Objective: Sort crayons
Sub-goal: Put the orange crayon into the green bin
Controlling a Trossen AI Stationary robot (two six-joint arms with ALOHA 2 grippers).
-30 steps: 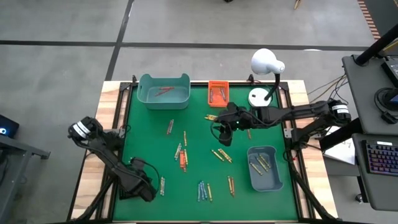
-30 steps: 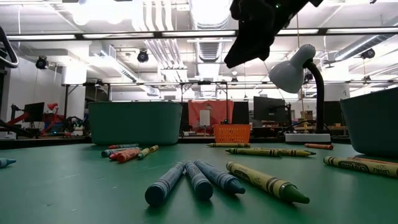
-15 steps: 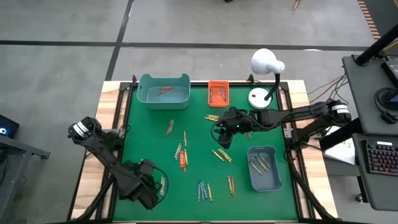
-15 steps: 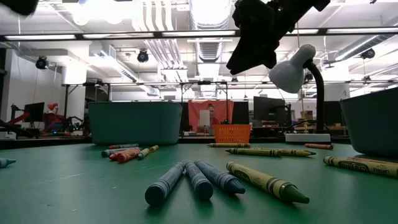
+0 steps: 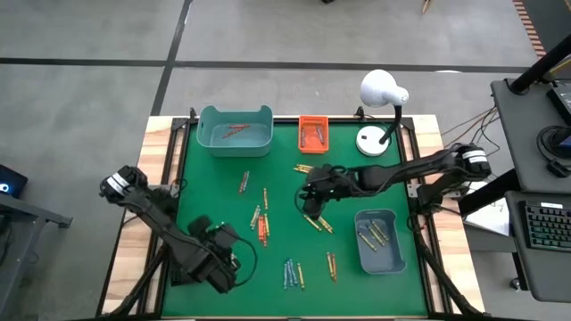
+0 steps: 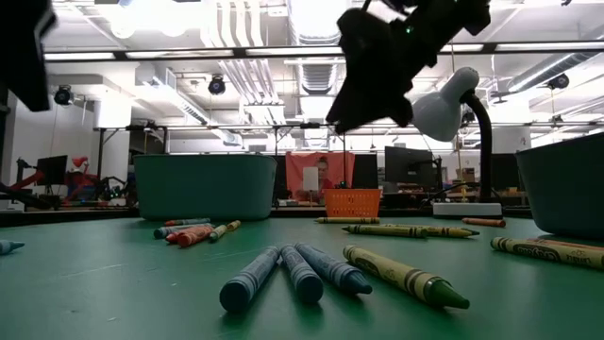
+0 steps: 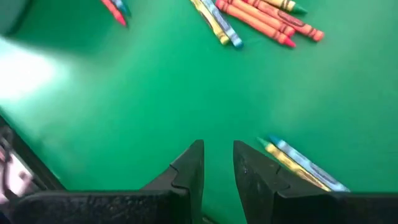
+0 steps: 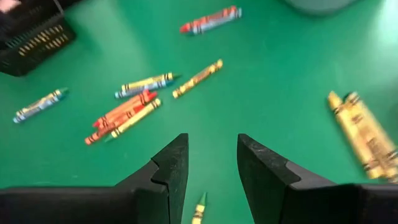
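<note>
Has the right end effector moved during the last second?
Yes. In the high view the right end effector has shifted left, away from the lamp base.

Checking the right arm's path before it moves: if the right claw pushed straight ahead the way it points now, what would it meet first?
Probably the green felt-covered table top. The right claw is open and empty, with only a thin yellow-green crayon near its gap; the orange and yellow crayon cluster lies off to one side. Depth is hard to judge.

Two dark jointed arms (image 5: 401, 169), black tools.
</note>
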